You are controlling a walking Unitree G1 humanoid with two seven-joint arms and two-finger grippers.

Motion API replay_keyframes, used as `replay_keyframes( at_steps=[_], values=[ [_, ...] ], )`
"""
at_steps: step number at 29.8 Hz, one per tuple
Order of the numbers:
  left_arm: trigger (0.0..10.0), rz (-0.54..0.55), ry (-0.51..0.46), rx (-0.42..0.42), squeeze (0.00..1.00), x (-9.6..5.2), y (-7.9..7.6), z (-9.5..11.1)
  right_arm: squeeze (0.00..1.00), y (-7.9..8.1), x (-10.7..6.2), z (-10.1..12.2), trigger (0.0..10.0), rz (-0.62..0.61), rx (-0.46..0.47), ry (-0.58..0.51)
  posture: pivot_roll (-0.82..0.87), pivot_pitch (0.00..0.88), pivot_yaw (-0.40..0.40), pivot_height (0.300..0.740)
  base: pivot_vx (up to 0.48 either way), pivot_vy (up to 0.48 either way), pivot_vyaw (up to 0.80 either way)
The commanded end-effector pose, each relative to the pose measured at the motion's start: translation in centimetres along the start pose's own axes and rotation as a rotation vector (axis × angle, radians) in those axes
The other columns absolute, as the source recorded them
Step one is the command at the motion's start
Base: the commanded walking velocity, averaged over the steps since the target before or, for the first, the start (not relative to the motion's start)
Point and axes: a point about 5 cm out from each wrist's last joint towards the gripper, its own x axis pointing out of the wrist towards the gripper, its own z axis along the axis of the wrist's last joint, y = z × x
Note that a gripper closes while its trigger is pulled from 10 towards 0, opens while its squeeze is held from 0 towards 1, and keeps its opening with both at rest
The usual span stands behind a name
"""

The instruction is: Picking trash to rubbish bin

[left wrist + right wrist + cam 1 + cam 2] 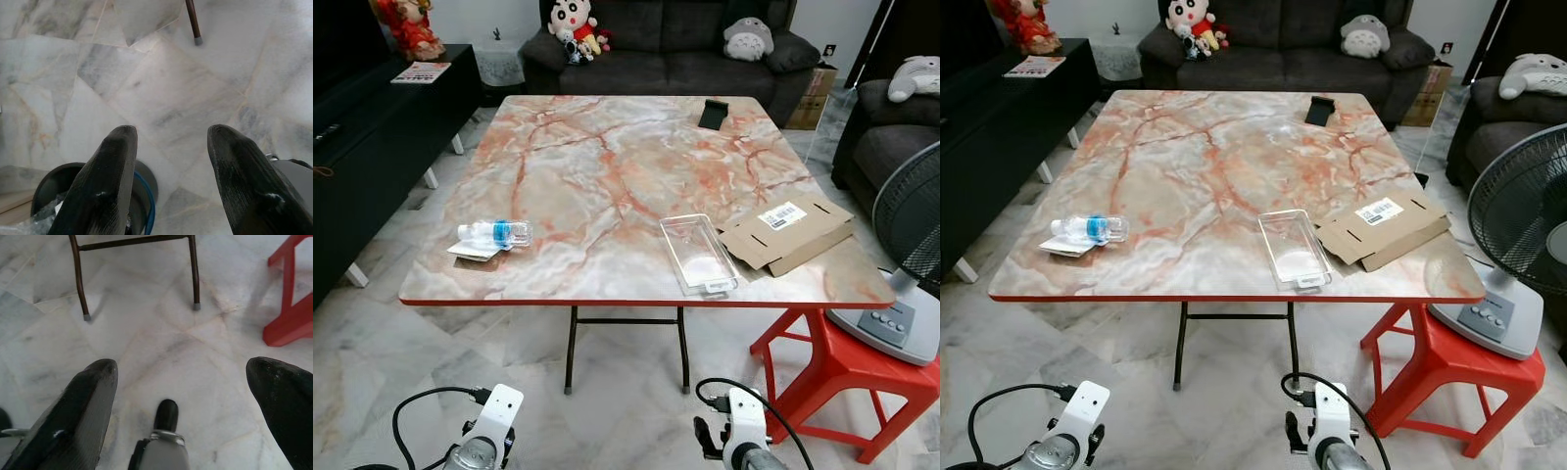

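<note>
Grippers both low over the marble floor (pixel 161 347), nothing held. Left gripper (pixel 171 181): 2 fingers parted, gap moderate, with a dark bin (pixel 58 183) under them holding crumpled clear plastic. Right gripper (pixel 183 401): fingers spread wide, pointing at table legs (pixel 78 279) and a red stool (pixel 288 318). Head views: both arms hang in front of the table (pixel 626 166). Trash on top: bottle (pixel 495 233) lying on its side on a paper scrap (pixel 475 252) near the front left edge; clear tray (pixel 697 254) near the front edge, right of centre; flattened cardboard (pixel 786 230) just beside the tray, overhanging the right edge. Fan (pixel 911 235) on the stool (pixel 832 377) at right.
</note>
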Motion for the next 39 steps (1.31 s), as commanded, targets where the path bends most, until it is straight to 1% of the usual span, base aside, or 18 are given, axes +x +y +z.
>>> replay_keyframes(
  at_steps=[1, 4, 5, 6, 8, 9, 10, 12, 14, 17, 22, 24, 26, 29, 33, 39],
  values=[
    [10.0, -0.013, 0.019, -0.005, 0.0, 0.0, -0.7, -0.2, 0.0, -1.0, -0.1, 0.1, 10.0, -0.027, -0.003, -0.004, 0.1, 0.0, -0.051, 0.74, 0.0, 0.0, 0.0],
    [10.0, -0.015, 0.02, -0.009, 0.0, 0.0, -0.8, -0.2, 0.0, -1.1, -0.1, 0.1, 10.0, -0.029, -0.005, -0.004, 0.1, 0.0, -0.051, 0.74, 0.0, 0.0, 0.0],
    [10.0, -0.034, 0.026, -0.022, 0.0, -0.1, -1.9, -0.3, 0.0, -1.9, -0.3, 0.3, 10.0, -0.046, -0.026, -0.012, 0.1, 0.0, -0.092, 0.74, 0.0, 0.0, 0.0],
    [10.0, -0.034, 0.026, -0.022, 0.0, -0.1, -1.9, -0.3, 0.0, -1.9, -0.3, 0.3, 10.0, -0.046, -0.026, -0.012, 0.1, 0.0, -0.092, 0.74, 0.0, 0.0, 0.0],
    [10.0, -0.054, 0.023, -0.034, 0.0, -0.2, -3.0, -0.3, 0.0, -3.0, -0.4, 0.9, 10.0, -0.069, -0.03, -0.023, 0.09, 0.0, -0.116, 0.74, 0.0, 0.0, 0.67],
    [10.0, -0.054, 0.023, -0.034, 0.0, -0.2, -3.0, -0.3, 0.0, -3.0, -0.4, 0.9, 10.0, -0.069, -0.03, -0.023, 0.09, 0.0, -0.116, 0.74, 0.0, 0.0, 0.8],
    [10.0, -0.061, 0.025, -0.024, 0.0, -0.2, -3.4, -0.5, 0.0, -3.3, -0.4, 1.1, 10.0, -0.074, -0.032, -0.027, 0.08, 0.0, -0.133, 0.74, 0.0, 0.0, 0.63],
    [10.0, -0.063, 0.033, -0.025, 0.0, -0.3, -3.6, -0.6, 0.0, -3.4, -0.4, 1.2, 10.0, -0.071, -0.019, -0.026, 0.08, 0.0, -0.137, 0.74, 0.0, -0.251, 0.0],
    [10.0, -0.059, 0.029, -0.045, 0.0, -0.3, -3.6, -0.5, 0.0, -3.7, -0.3, 2.0, 10.0, -0.07, -0.042, -0.045, 0.06, 0.0, -0.131, 0.74, 0.0, -0.261, 0.0],
    [10.0, -0.059, 0.024, -0.036, 0.0, -0.2, -3.5, -0.3, 0.0, -4.0, -0.3, 2.4, 10.0, -0.082, -0.031, -0.063, 0.05, 0.0, -0.133, 0.74, 0.0, -0.261, 0.0],
    [10.0, -0.047, 0.019, -0.019, 0.0, -0.1, -2.8, -0.1, 0.0, -4.3, -0.5, 1.8, 10.0, -0.094, -0.036, -0.047, 0.07, 0.0, -0.126, 0.74, 0.0, -0.259, 0.0],
    [10.0, -0.045, 0.018, -0.018, 0.0, -0.1, -2.8, -0.1, 0.0, -4.3, -0.5, 1.7, 10.0, -0.094, -0.036, -0.044, 0.07, 0.0, -0.126, 0.74, 0.0, -0.259, 0.0],
    [10.0, -0.034, 0.02, -0.017, 0.0, -0.1, -2.4, -0.2, 0.0, -4.0, -0.5, 1.2, 10.0, -0.094, -0.029, -0.031, 0.07, 0.0, -0.127, 0.74, 0.0, -0.259, 0.73],
    [10.0, -0.029, 0.023, -0.024, 0.0, -0.1, -2.2, -0.3, 0.0, -3.7, -0.5, 1.2, 10.0, -0.084, -0.021, -0.03, 0.07, 0.0, -0.121, 0.74, 0.0, -0.259, 0.8],
    [10.0, -0.033, 0.025, -0.017, 0.0, -0.1, -2.3, -0.4, 0.0, -3.4, -0.4, 1.2, 10.0, -0.082, -0.002, -0.037, 0.07, 0.006, -0.106, 0.74, 0.0, -0.262, 0.0],
    [10.0, -0.039, 0.024, -0.013, 0.0, -0.1, -2.5, -0.4, 0.0, -3.2, -0.4, 0.8, 10.0, -0.078, -0.007, -0.026, 0.07, 0.011, -0.104, 0.74, 0.0, -0.261, 0.0]
  ],
)
